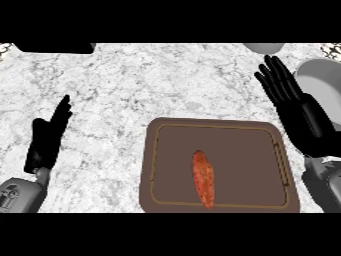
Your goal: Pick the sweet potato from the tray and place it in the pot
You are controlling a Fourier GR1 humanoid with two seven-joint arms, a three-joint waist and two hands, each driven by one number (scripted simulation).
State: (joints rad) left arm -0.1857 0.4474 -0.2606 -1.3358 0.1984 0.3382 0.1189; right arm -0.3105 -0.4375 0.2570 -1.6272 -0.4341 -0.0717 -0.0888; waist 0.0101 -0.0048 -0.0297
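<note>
An orange sweet potato (203, 178) lies lengthwise on the brown tray (173, 150), slightly left of the tray's middle. A grey pot (334, 95) stands at the counter's right edge, partly cut off by the view. My right hand (300, 112) hovers open between the tray's right rim and the pot, fingers straight and pointing away from me. It touches neither the sweet potato nor the pot. Left of the tray, my left hand (47, 137) rests open, seen edge-on with its fingers up.
A dark object (55, 47) sits at the far left edge of the marble counter (143, 85). A grey round object (265, 47) peeks in at the far edge near the pot.
</note>
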